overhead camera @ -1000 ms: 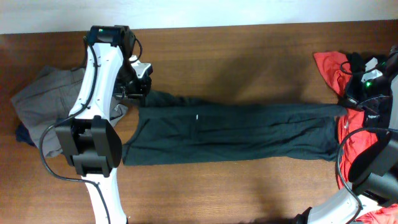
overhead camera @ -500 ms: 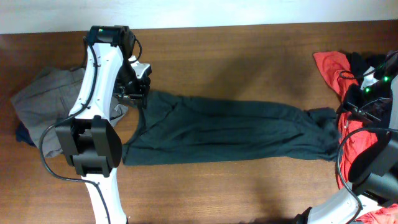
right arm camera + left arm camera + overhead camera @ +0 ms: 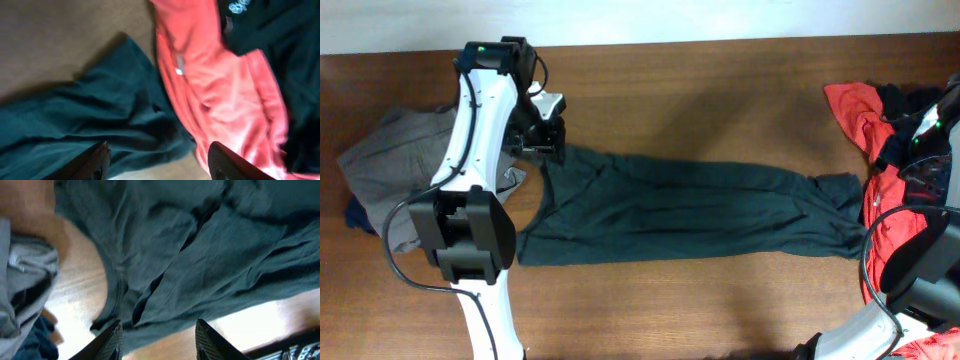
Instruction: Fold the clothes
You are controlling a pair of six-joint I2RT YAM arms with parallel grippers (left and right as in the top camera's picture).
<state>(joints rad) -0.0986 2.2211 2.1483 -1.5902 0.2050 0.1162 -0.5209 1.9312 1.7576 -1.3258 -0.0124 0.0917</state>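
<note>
grey trousers [image 3: 380, 155] pt. under L arm [image 3: 480, 110] | red top [image 3: 845, 105] cut by frame edge

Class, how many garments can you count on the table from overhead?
4 at least: dark green T-shirt spread mid-table, grey trousers left, red top and black top right; more may hide underneath.

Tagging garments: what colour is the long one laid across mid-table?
Dark green shirt; clearest in the overhead view.

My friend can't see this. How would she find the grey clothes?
Look at the brown wooden table, at its left end in the overhead view. Beside the white robot arm lies the crumpled grey cloth garment; unlike the long dark green garment next to it, it is bunched up.
</note>
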